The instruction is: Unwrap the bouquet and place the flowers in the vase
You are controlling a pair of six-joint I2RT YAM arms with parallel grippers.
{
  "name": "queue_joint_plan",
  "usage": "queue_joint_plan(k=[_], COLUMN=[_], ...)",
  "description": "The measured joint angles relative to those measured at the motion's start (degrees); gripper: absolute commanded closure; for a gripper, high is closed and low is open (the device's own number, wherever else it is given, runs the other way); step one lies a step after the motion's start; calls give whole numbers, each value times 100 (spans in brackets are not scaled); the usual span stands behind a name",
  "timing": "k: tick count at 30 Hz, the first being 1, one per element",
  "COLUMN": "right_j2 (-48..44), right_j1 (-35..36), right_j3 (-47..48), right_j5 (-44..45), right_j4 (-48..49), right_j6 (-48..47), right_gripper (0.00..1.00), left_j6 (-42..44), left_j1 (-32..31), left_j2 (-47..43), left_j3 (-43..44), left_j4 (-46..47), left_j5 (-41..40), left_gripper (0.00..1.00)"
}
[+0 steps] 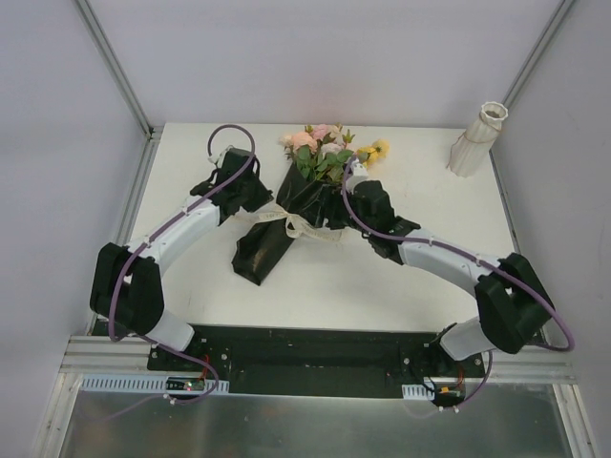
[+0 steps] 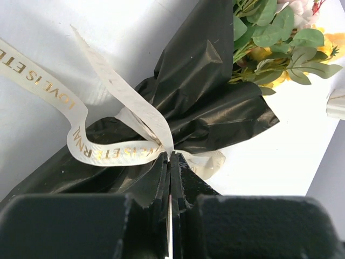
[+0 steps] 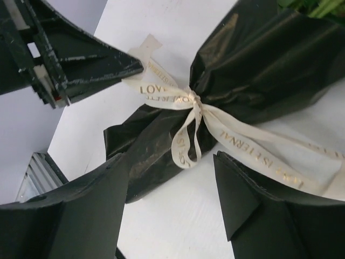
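Top external view: bouquet (image 1: 305,205) lies mid-bench (image 1: 382,286), wrapped, ribbon (image 3: 183,100) knotted. My left hand (image 2: 170,156) pinches one ribbon tail; my right hand (image 3: 171,162) hangs wide above the other. Nothing unwrapped yet, flowers (image 1: 325,143) bundled, vase (image 1: 480,138) flowerless far right.

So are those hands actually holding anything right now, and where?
The left hand pinches the cream ribbon by one loose end. The right hand is open, holding nothing.
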Motion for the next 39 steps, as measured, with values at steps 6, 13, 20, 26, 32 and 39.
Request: queue_joint_plan(k=[6,13,20,26,32,39], right_j2=[1023,1696,2146,2507,2957,3274], right_j1=[37,177,186,186,192,214], right_j3=[752,835,811,813,874,938], right_j5=[-328,-732,-1104,-1220,-1305,-1185], right_j4=[382,1198,2518,3309,3720,4089], right_j6=[-424,-870,-1373,-1663,-1679,-1528], right_gripper=[30,26,26,28,33,42], left_j6=[146,350,424,417,415,398], left_j1=[48,122,122,122,122,122], left_j2=[-363,-389,-389,-389,-361,-343], left_j3=[-199,-192,-44,28,66,66], left_j4=[-17,-13,-17,-17,-17,-20], left_j5=[-20,201,627,793,894,914], left_gripper=[100,100,100,100,100,100])
